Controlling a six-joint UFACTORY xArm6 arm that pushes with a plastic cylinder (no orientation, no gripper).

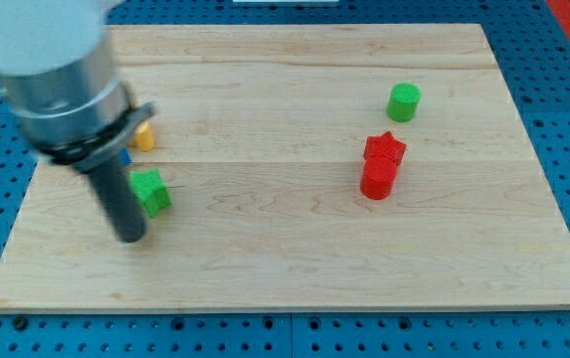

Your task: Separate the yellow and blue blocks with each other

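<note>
Tip: my tip (pixel 130 239) rests on board (pixel 285 268), gripperless, holding nothing, just beside green star (pixel 150 191).
Yellow block (pixel 144 136): partly hidden.
Blue block (pixel 125 157): apparently adjacent, mostly hidden.

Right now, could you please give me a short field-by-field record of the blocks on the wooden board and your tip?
tip: my tip, lower left, just left of the green star block
yellow block, partly hidden behind the arm, shape unclear
blue block, only a sliver visible, close below the yellow one
right side: green cylinder block; red star block touching red cylinder block
surface: wooden board
</note>
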